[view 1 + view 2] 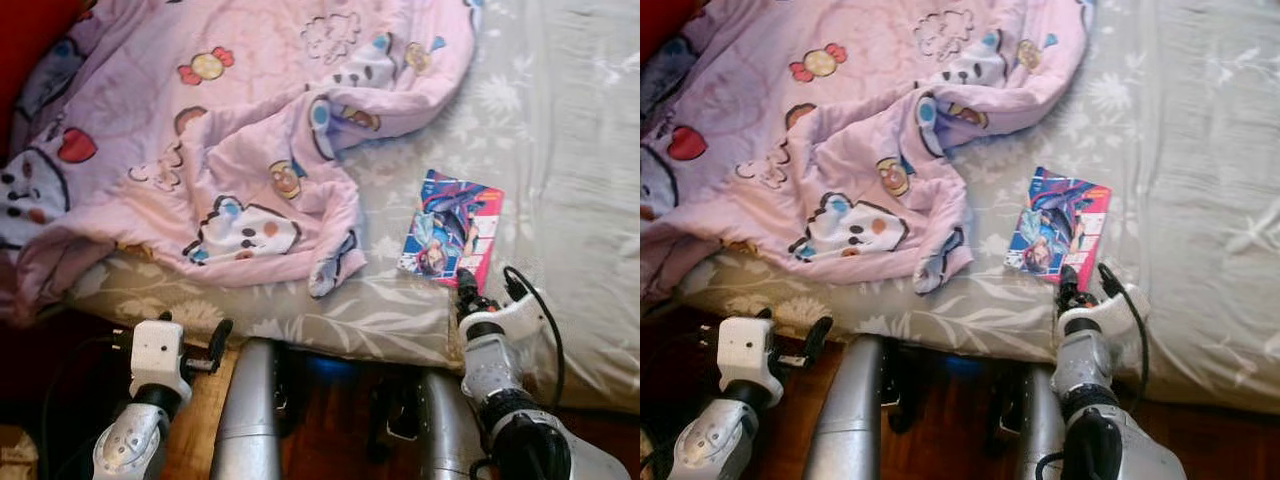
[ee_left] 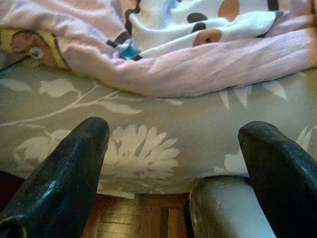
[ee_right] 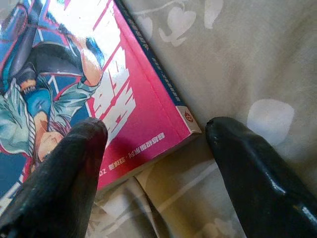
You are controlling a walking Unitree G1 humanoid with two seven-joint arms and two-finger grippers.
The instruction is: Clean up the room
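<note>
On the bed (image 1: 560, 150), tidying looks barely begun: right gripper (image 3: 153, 148), fingers apart, straddles the comic book's (image 1: 452, 228) corner; rumpled blanket (image 1: 220, 140) at ten o'clock; left gripper (image 2: 173, 163) spread, idle.

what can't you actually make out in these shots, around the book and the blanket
- Book: the cover print is too small to read in the eye views; the right wrist view cuts the cover off at its edges.
- Right hand: whether a finger touches the cover cannot be told.
- Pink blanket: its folds hide whatever lies beneath, and the eye views cut it off at the top and left.
- Left hand: open, low by the bed's edge.
</note>
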